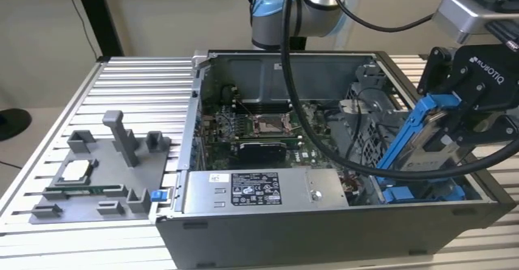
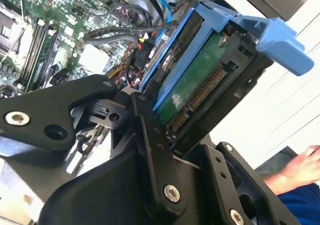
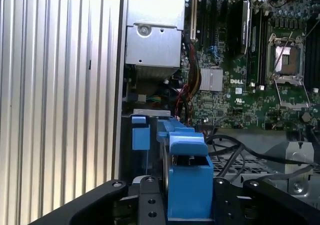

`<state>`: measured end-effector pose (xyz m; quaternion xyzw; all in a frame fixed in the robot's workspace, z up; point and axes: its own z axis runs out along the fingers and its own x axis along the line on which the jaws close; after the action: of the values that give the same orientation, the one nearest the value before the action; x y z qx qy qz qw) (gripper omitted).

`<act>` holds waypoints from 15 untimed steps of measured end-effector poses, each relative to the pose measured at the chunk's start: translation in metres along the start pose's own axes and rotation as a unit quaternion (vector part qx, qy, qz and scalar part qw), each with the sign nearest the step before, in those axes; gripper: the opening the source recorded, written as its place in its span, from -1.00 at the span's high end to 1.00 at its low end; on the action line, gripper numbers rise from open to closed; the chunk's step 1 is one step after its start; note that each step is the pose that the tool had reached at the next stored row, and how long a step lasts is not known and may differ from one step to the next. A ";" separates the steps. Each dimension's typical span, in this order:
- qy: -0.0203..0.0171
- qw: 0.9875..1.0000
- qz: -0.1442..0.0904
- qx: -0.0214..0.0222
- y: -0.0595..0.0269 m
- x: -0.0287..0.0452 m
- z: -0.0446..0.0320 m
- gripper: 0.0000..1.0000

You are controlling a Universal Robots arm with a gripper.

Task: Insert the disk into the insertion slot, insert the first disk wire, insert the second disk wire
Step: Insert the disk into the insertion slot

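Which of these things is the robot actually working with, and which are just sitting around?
In use: gripper, shut on the disk in its blue caddy; insertion slot below it.
Lying about: silver power supply box; motherboard; grey parts tray; a person's hand.

Lower end of the disk [image 1: 422, 139] behind a black cable [image 1: 293, 100]; a hand [image 2: 302, 167] partly out of frame.

Blue-framed disk [image 1: 417, 137], underside apparently green
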<state>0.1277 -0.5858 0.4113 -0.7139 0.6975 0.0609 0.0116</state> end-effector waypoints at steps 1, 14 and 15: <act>0.000 1.000 0.000 -0.001 0.0004 0.0001 -0.0029 1.00; -0.005 1.000 0.001 -0.008 -0.0019 0.0098 -0.0020 1.00; -0.007 1.000 0.001 -0.008 -0.0019 0.0099 -0.0014 1.00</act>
<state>0.1300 -0.5958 0.4116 -0.7132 0.6972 0.0719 0.0106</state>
